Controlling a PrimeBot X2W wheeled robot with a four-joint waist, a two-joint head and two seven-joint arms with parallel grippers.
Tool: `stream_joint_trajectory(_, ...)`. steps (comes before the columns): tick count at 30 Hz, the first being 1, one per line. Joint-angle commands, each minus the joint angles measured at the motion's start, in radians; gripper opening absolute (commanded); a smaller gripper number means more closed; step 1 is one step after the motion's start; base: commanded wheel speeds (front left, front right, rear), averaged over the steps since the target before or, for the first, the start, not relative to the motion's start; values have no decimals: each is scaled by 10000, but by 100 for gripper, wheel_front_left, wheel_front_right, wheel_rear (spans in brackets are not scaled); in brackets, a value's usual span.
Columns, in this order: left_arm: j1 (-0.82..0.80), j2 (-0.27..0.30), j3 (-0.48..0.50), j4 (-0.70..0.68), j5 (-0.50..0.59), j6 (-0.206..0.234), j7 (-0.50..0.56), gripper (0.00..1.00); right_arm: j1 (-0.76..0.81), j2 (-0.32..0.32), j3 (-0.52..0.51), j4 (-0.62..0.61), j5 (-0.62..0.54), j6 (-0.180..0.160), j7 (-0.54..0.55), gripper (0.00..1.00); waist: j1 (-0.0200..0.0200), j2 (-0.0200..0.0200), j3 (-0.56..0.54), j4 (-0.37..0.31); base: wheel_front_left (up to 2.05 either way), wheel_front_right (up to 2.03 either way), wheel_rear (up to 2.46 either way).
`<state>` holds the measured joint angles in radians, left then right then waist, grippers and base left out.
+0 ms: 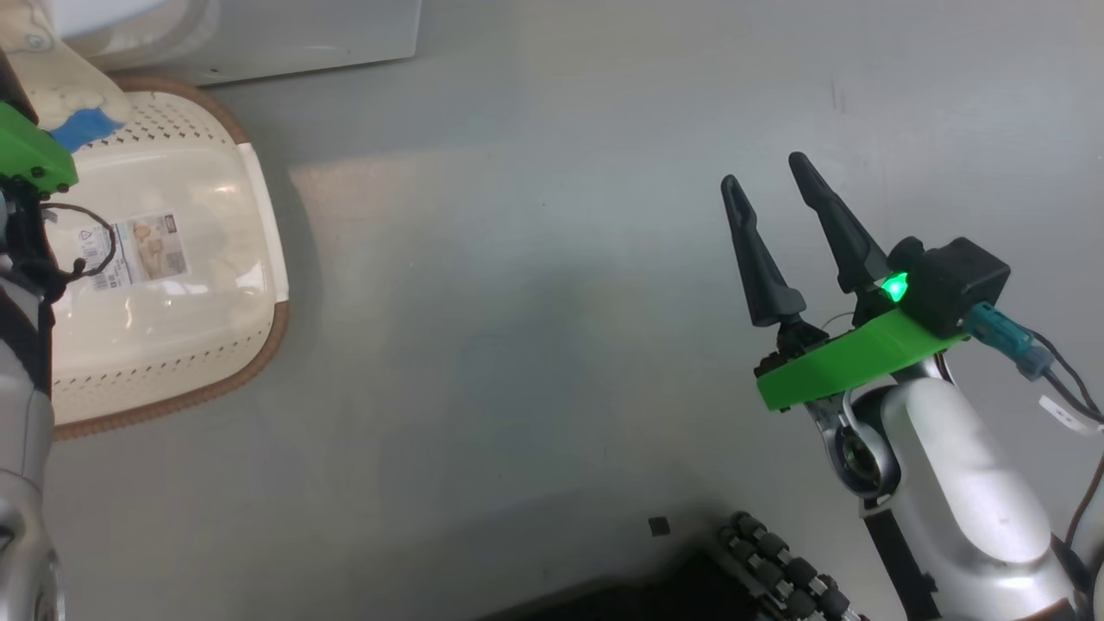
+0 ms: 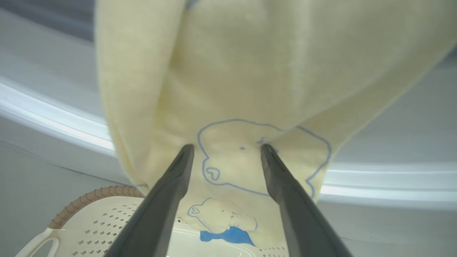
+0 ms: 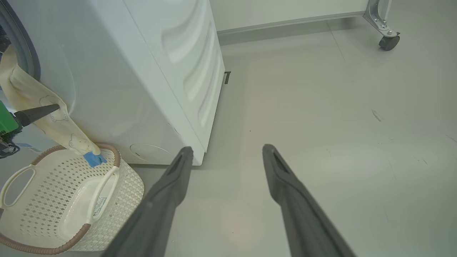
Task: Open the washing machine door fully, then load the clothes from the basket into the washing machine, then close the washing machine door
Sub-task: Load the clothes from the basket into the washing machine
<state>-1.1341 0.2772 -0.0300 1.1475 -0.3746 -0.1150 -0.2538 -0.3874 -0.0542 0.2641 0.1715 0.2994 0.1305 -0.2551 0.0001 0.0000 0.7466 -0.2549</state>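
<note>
Here clothes (image 2: 228,71) drape washing machine (image 3: 142,71) rim above basket (image 3: 53,200)

The head camera is looking steeply down at the floor (image 1: 552,345), catching the right gripper (image 1: 765,170) and, well to its left, the basket (image 1: 278,323). The left wrist camera is peering along the left gripper (image 2: 226,146), very close to the clothes (image 2: 250,71) hanging just past its fingertips. The right wrist camera is looking from farther back, with the washing machine (image 3: 160,89) left of its fingers. All three are sharing the basket and clothes.
</note>
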Motion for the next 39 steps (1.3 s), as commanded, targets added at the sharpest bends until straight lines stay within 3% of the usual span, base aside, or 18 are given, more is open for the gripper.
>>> stream_joint_trajectory(1, -341, 598, 173, -97, -97, -5, -21, 100, 60, 37, 171, -254, 89, 2, -67, 100, -1, 0, 31, -29, 0, 0, 0)
stream_joint_trajectory(2, -417, 610, 178, -31, -126, -14, -25, 100, 55, 38, 169, -255, 100, 2, -67, 100, -1, 0, 43, -39, 0, 0, 0)
stream_joint_trajectory(3, -484, 621, 184, 20, -154, -22, -30, 84, 51, 38, 167, -256, 110, 2, -67, 100, -1, 0, 53, -45, 0, 0, 0)
stream_joint_trajectory(4, -540, 627, 189, 58, -183, -33, -36, 44, 47, 38, 163, -257, 116, 2, -67, 100, -1, 0, 61, -48, 0, 0, 0)
stream_joint_trajectory(6, -625, 634, 181, 105, -225, -54, -48, 0, 48, 38, 152, -254, 129, 2, -67, 100, -1, 0, 67, -44, 0, 0, 0)
stream_joint_trajectory(22, 125, 859, 416, -1593, -102, -119, -78, 0, 110, 39, 109, -154, 69, 2, -67, 100, -1, 0, -304, 211, 0, 0, 0)
stream_joint_trajectory(34, 2034, 1000, 986, -5551, 927, 85, -79, 0, 310, 39, 134, -106, -31, 2, -67, 100, -1, 0, -786, 458, 0, 0, 0)
stream_joint_trajectory(39, 2140, 1049, 1046, -6450, 1005, 44, -79, 0, 292, 39, 213, -155, -14, 2, -67, 100, -1, 0, -659, 464, 0, 0, 0)
